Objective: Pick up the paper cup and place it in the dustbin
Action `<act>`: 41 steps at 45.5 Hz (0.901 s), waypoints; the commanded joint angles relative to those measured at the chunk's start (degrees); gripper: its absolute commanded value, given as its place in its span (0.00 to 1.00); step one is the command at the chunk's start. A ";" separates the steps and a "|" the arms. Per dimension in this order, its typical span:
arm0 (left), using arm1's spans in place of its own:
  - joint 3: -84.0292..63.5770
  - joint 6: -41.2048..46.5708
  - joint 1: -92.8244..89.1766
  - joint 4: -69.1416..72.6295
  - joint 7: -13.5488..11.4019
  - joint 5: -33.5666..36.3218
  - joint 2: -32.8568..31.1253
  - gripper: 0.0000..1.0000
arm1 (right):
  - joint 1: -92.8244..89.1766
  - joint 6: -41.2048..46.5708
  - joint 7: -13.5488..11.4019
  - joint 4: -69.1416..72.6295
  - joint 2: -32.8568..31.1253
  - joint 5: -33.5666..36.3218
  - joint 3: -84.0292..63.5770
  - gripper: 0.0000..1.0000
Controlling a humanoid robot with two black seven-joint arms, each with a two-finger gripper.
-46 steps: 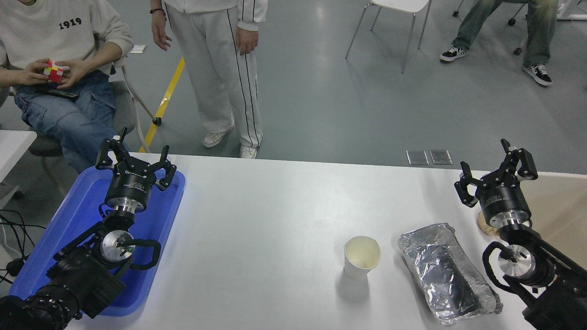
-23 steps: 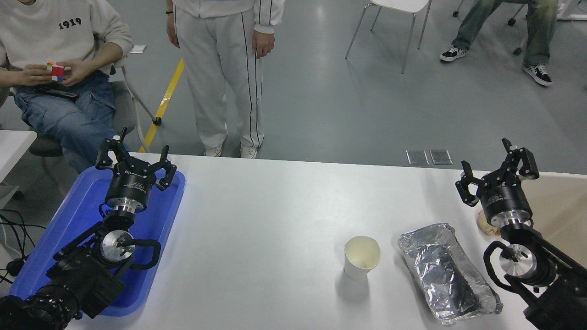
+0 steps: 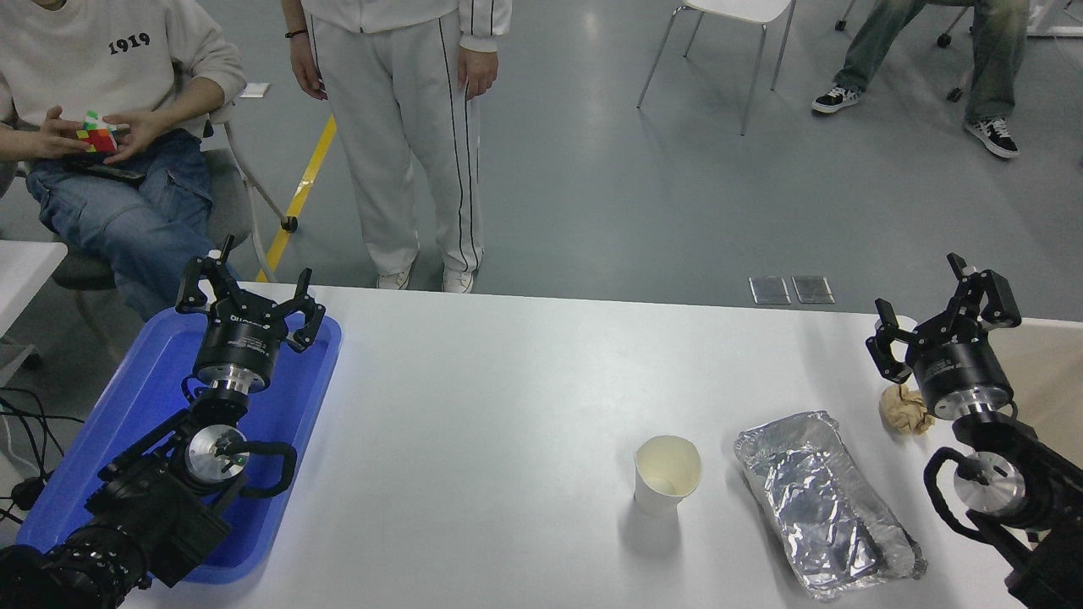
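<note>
The paper cup (image 3: 667, 474) stands upright on the white table, right of centre near the front, its cream inside showing. The dustbin (image 3: 1053, 372) shows only as a beige area at the right edge, partly behind my right arm. My right gripper (image 3: 929, 298) is open and empty, raised over the table's right end, well to the right of and beyond the cup. My left gripper (image 3: 251, 283) is open too, parked over the blue tray at the left.
A silver foil tray (image 3: 825, 499) lies just right of the cup. A crumpled brown paper ball (image 3: 904, 410) sits beside my right wrist. The blue tray (image 3: 140, 381) is under the left arm. One person stands and another sits beyond the far edge.
My right arm has shifted a little to the right, uncovering more of the brown paper ball. The cup and the left arm have not moved. The standing person shifted.
</note>
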 commanded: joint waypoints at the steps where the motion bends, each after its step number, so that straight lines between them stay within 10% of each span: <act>1: -0.01 0.01 0.00 -0.02 0.00 0.00 0.00 1.00 | 3.81 0.89 0.17 0.67 -8.28 2.29 -14.44 1.00; 27: -0.01 -0.08 -0.09 -0.02 0.09 0.00 -0.09 1.00 | 35.18 7.13 0.08 5.68 -21.29 1.94 -73.15 1.00; 41: -0.01 -0.08 0.00 -0.02 0.09 0.00 -0.09 1.00 | 61.20 15.13 -0.10 12.62 -18.05 1.85 -105.68 1.00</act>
